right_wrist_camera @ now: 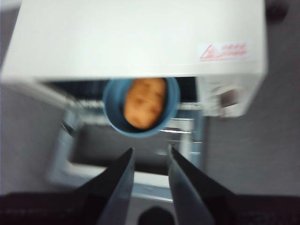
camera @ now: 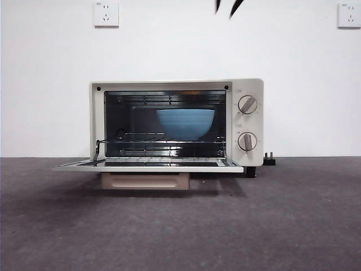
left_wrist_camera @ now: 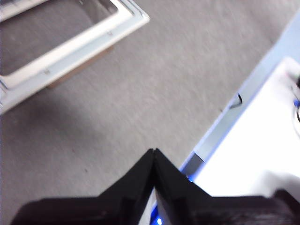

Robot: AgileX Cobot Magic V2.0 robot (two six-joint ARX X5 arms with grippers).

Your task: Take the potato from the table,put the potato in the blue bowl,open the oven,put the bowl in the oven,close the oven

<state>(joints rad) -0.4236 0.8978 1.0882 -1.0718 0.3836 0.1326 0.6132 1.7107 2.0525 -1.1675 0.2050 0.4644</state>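
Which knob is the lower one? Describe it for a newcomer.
Find the oven at the table's middle, door dropped flat. Its right-hand panel carries two round knobs; the lower knob points straight up, while the upper knob sits slanted.

Front view: the bowl (camera: 185,122) rim hides the potato; two black arm tips (camera: 227,7) are cut off by the top edge. Left wrist view: the oven door (left_wrist_camera: 70,44) is cropped at the edge. Right wrist view: the whole frame is motion-blurred; the oven label (right_wrist_camera: 223,52) is unreadable.
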